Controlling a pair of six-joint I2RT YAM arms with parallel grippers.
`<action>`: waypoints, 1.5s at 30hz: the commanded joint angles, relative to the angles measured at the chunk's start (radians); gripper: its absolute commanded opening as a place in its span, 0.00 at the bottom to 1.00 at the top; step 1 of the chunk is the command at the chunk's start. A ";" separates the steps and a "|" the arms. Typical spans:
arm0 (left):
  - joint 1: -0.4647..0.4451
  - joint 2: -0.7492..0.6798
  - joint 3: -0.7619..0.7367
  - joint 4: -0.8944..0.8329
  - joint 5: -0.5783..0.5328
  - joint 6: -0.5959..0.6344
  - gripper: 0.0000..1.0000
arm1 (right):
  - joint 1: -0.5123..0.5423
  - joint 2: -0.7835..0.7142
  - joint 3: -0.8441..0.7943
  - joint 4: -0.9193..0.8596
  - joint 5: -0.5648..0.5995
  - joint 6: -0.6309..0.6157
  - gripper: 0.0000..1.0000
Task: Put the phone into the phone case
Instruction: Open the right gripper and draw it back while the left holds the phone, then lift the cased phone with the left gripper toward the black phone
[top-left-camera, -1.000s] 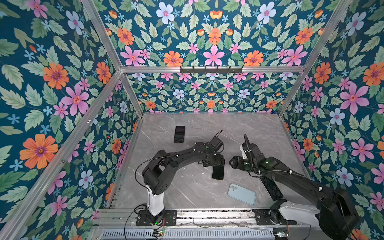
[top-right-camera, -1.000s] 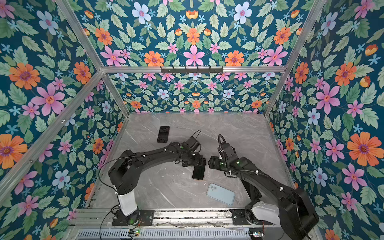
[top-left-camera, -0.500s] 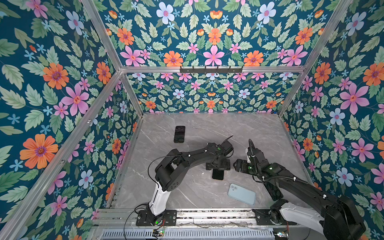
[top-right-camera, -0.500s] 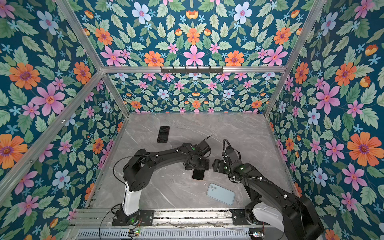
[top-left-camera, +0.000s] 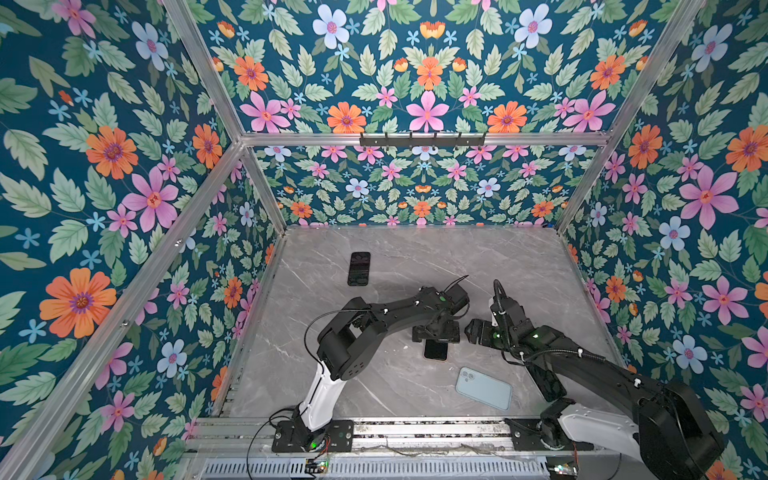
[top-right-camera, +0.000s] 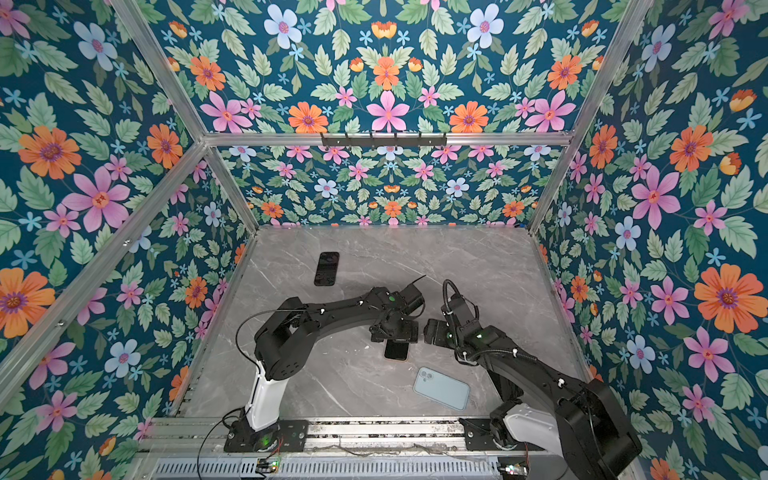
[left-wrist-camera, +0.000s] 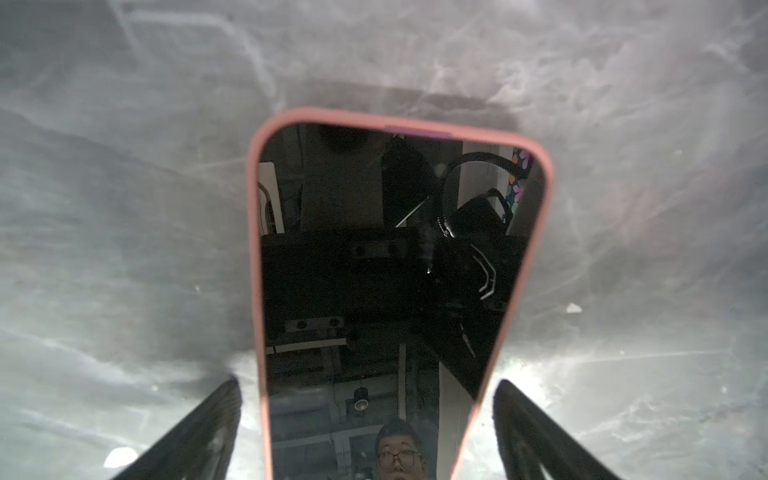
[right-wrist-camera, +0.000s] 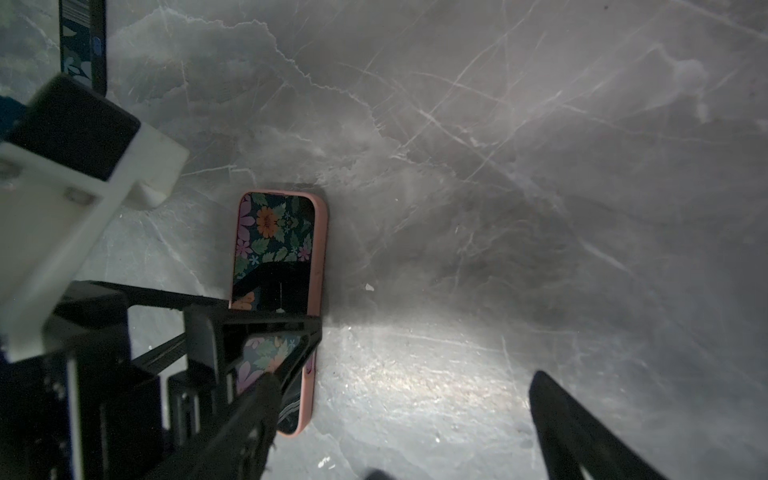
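Observation:
A phone (left-wrist-camera: 386, 270) with a dark screen lies face up on the marble table, and a pink phone case (left-wrist-camera: 254, 249) rims it all round. In both top views only its near end (top-left-camera: 435, 350) (top-right-camera: 396, 350) shows below my left gripper (top-left-camera: 436, 334). The left gripper (left-wrist-camera: 366, 382) is open, one finger on each long side of the cased phone with a gap on both sides. My right gripper (top-left-camera: 471, 330) (right-wrist-camera: 405, 376) is open over bare table just right of the phone (right-wrist-camera: 276, 237), holding nothing.
A second black phone (top-left-camera: 359, 269) (top-right-camera: 326, 269) lies at the back left of the table. A light blue phone-shaped item (top-left-camera: 484, 388) (top-right-camera: 441, 388) with camera lenses showing lies near the front edge. Floral walls enclose the marble table (top-left-camera: 498, 266) on three sides.
My left gripper has shifted toward the front, covering more of the phone, and its elbow has swung right. The right gripper has barely moved.

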 joint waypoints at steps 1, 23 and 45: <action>-0.001 0.025 -0.015 -0.012 -0.006 -0.015 0.91 | 0.000 0.009 0.002 0.022 0.001 0.019 0.93; -0.038 0.022 0.036 -0.056 -0.094 -0.021 0.65 | -0.041 -0.031 -0.011 -0.045 0.044 0.050 0.94; 0.366 0.165 0.401 -0.084 -0.154 0.450 0.52 | -0.040 0.158 0.140 -0.076 0.052 0.030 0.94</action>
